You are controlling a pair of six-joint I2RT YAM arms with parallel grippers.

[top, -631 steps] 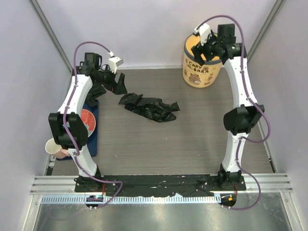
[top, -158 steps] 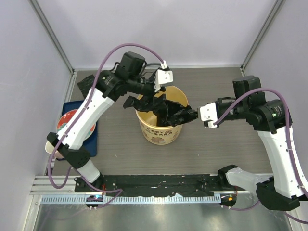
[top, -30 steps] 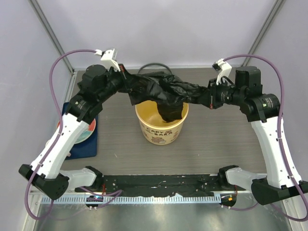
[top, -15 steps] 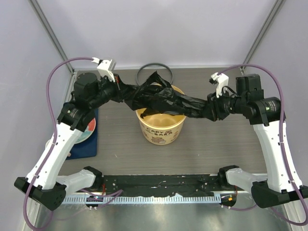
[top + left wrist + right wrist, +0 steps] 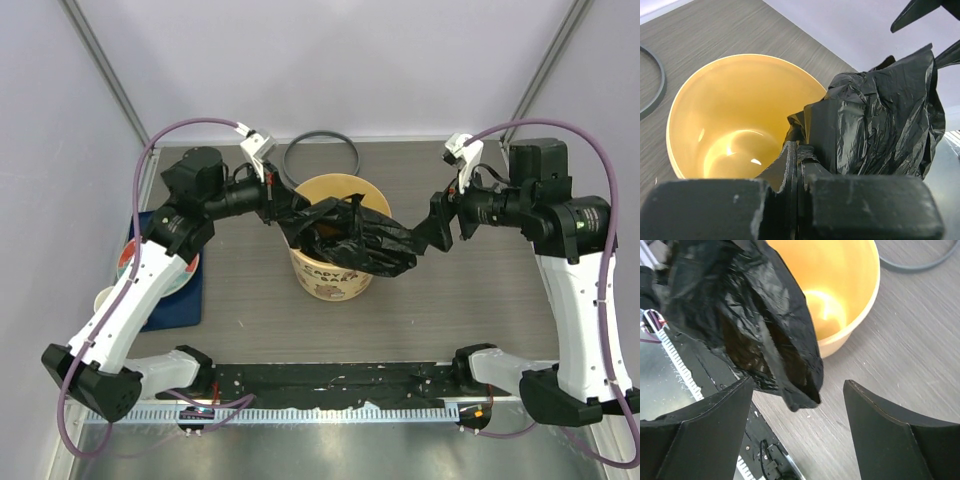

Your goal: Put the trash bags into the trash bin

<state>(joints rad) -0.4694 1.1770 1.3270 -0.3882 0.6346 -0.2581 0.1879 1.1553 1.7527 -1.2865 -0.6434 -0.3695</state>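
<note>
Two white arms [image 5: 130, 300] with black joints [image 5: 195, 178], looping purple cables [image 5: 200, 121], black fingers [image 5: 890, 440].

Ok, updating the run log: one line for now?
left claw: shut on trash bag | right claw: open, not gripping | trash bag: draped over trash bin rim

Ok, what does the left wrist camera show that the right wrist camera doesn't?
Only the left wrist view shows the left end effector shut on the trash bag. Both views show the right end effector open, fingers spread wide, and the metal rail at the near edge of the table. Both show the bag hanging over the rim of the trash bin, its bare yellow inside, and the grey ring.
</note>
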